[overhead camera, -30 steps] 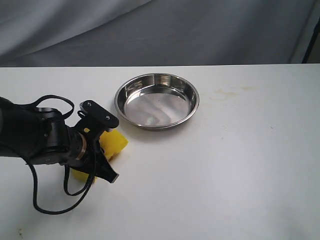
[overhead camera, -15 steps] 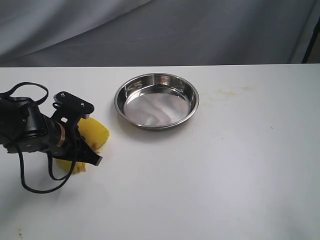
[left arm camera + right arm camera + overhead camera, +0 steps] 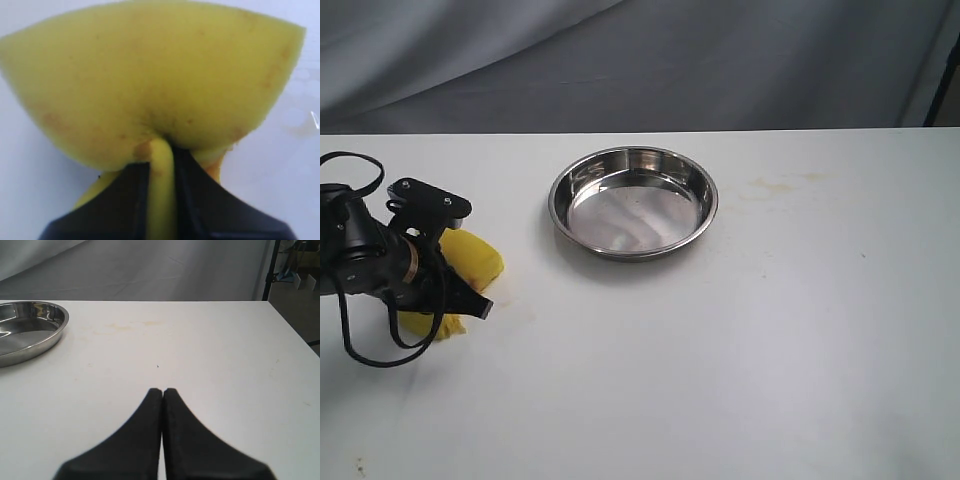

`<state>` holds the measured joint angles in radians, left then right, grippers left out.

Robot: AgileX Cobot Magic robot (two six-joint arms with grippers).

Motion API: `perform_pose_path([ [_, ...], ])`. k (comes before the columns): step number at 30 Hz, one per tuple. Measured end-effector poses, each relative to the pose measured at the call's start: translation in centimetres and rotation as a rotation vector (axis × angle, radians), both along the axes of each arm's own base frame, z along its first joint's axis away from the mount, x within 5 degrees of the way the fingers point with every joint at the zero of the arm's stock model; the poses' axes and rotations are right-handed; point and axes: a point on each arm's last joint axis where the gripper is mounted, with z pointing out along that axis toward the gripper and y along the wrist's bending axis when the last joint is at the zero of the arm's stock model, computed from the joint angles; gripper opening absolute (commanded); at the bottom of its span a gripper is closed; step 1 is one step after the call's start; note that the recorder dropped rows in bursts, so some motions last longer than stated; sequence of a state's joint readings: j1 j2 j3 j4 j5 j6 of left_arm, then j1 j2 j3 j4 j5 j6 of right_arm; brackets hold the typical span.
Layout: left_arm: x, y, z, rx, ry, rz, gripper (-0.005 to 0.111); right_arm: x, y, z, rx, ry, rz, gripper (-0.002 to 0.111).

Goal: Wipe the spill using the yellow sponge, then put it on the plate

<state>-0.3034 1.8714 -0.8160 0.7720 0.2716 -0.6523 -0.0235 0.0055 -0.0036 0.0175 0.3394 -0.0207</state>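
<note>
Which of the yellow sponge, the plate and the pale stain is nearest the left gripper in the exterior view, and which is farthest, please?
1. yellow sponge: clamped in the left gripper, at the view's left.
2. plate: centre, toward the back.
3. pale stain: right of the plate, farthest.

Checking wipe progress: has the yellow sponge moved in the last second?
Yes. The yellow sponge, in the left gripper, slid left, away from the plate.

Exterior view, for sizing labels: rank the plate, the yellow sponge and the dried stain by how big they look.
1. plate, clearly largest
2. yellow sponge, partly hidden
3. dried stain, faint, outline unsure
</note>
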Motion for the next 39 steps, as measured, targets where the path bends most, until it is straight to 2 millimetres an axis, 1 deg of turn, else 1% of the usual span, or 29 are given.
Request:
perform_pose_path([
  [10, 0.0, 0.1, 0.0, 0.014, 0.01, 0.012, 0.0, 0.0, 0.0, 0.0, 0.0, 0.0, 0.0, 0.0],
  [14, -0.3, 0.6, 0.4, 0.044, 0.021, 0.047, 0.0, 0.0, 0.0, 0.0, 0.0, 0.0, 0.0, 0.0],
  [20, -1.1, 1.7, 2.1, 0.099, 0.025, 0.11, 0.0, 0.0, 0.0, 0.0, 0.0, 0.0, 0.0, 0.0],
  [27, -1.8, 2.5, 5.5, 0.117, -0.049, 0.154, 0.0, 0.0, 0.0, 0.0, 0.0, 0.0, 0.0, 0.0],
  [30, -1.9, 2.9, 6.4, 0.14, -0.083, 0.17, 0.0, 0.0, 0.0, 0.0, 0.0, 0.0, 0.0, 0.0],
  [35, -1.6, 4.5, 6.6, 0.158, -0.094, 0.236, 0.0, 0.0, 0.0, 0.0, 0.0, 0.0, 0.0, 0.0],
  [39, -1.4, 6.1, 5.9, 0.158, -0.067, 0.298, 0.0, 0.0, 0.0, 0.0, 0.0, 0.0, 0.0, 0.0],
])
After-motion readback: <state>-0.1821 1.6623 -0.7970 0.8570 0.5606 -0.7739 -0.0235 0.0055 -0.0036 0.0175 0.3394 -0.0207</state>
